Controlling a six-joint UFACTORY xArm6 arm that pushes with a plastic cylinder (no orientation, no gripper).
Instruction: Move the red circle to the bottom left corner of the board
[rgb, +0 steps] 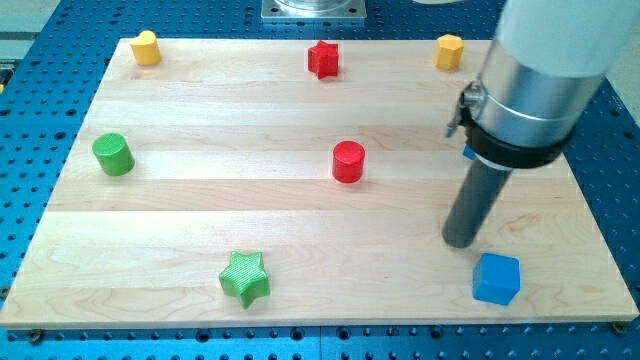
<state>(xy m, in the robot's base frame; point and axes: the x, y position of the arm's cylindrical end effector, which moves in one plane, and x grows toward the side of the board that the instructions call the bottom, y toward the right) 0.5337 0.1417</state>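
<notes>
The red circle is a short red cylinder standing near the middle of the wooden board. My tip rests on the board at the view's right, well to the right of and below the red circle, apart from it. The tip is just above and left of a blue cube, with a small gap between them. The board's bottom left corner lies far to the view's left.
A green star lies at bottom centre-left. A green cylinder stands at the left. A red star is at top centre. Yellow blocks sit at the top left and top right. A blue bit peeks from behind the arm.
</notes>
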